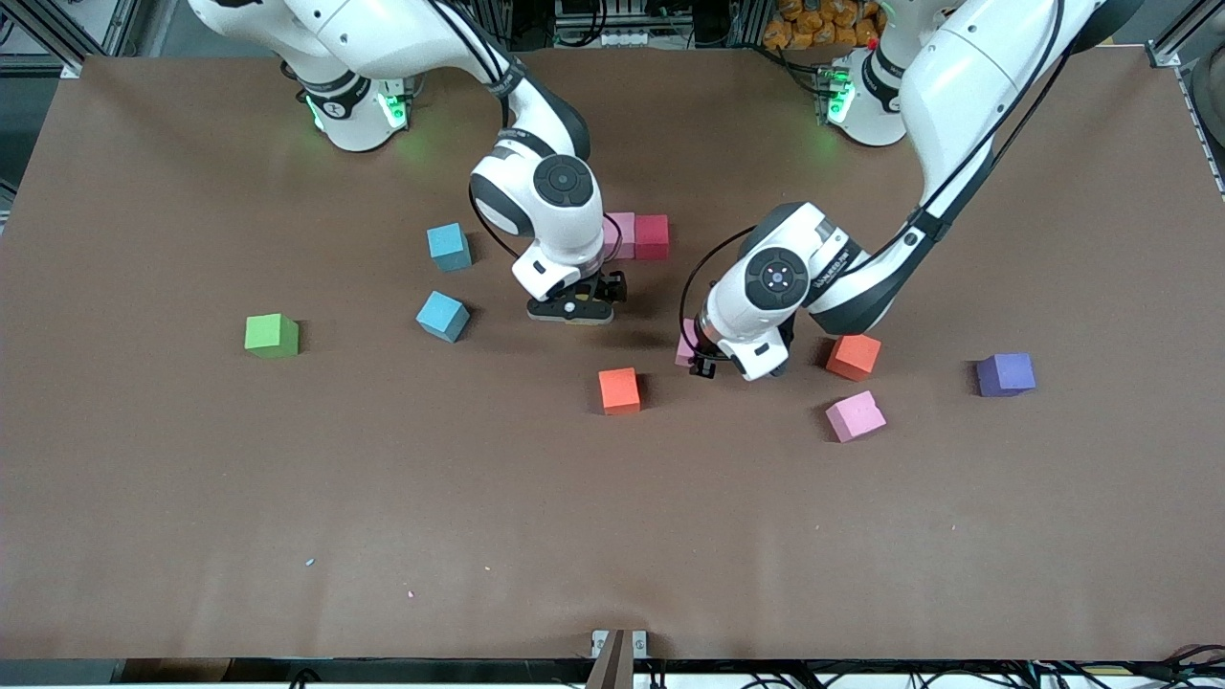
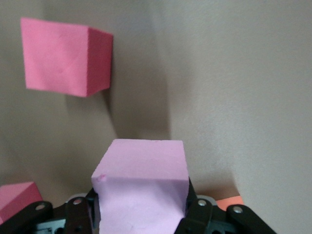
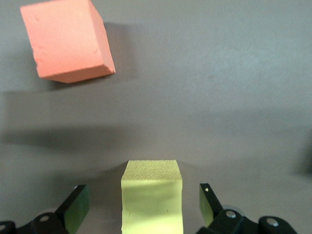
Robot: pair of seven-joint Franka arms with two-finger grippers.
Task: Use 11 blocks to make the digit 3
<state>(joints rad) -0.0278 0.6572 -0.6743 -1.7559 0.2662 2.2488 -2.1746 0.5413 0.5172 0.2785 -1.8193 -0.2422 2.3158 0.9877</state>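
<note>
My right gripper (image 1: 572,314) (image 3: 144,193) is open, low over the table near its middle. A yellow block (image 3: 151,200) rests on the table between its fingers (image 3: 75,207), with a gap on each side. The hand mostly hides it in the front view. My left gripper (image 1: 701,362) (image 2: 141,212) is shut on a light pink block (image 2: 144,190) (image 1: 685,345). A pink block (image 1: 622,235) and a red block (image 1: 652,236) touch side by side nearer the robots' bases. Loose blocks lie around: two orange (image 1: 619,390) (image 1: 853,357), one pink (image 1: 855,415), one purple (image 1: 1005,374), two blue (image 1: 449,246) (image 1: 443,316).
A green cube (image 1: 272,336) sits alone toward the right arm's end of the table. The right wrist view shows an orange cube (image 3: 66,39) a short way from the yellow block. The left wrist view shows a coral-pink cube (image 2: 63,56) on the brown table (image 1: 383,498).
</note>
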